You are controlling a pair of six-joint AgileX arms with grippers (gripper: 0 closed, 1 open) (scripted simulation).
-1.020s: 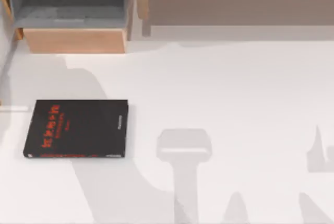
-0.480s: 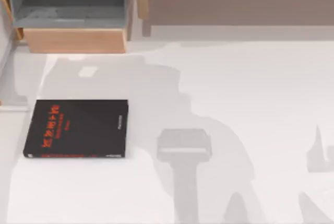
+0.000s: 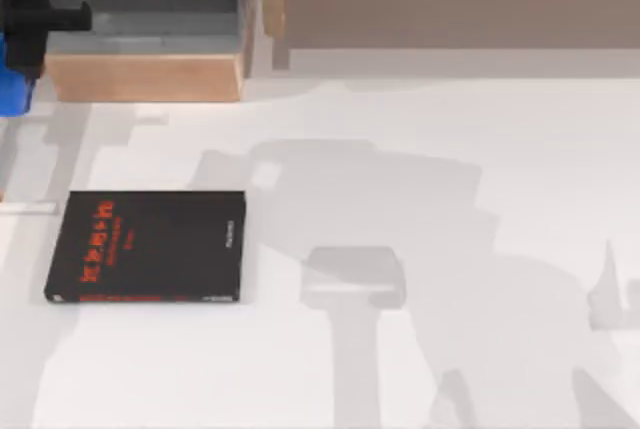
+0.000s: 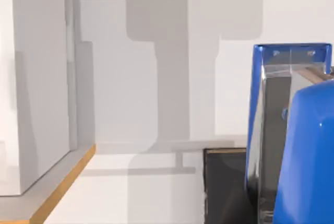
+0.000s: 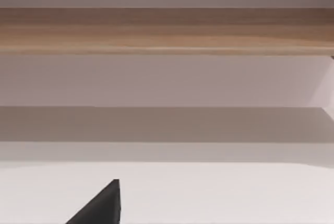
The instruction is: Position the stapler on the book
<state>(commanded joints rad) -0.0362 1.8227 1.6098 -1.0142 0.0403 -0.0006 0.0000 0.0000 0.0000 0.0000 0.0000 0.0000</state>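
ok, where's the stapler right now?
Top view: the stapler is at the far left edge beside the wooden drawer unit, well behind the book, not on it.

Illegible red lettering on book (image 3: 150, 246)

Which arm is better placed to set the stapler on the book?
Left. Its claw sits at the table's far left edge in the top view, with the blue stapler right at it and the book below on that same side. The right arm is nowhere near either.
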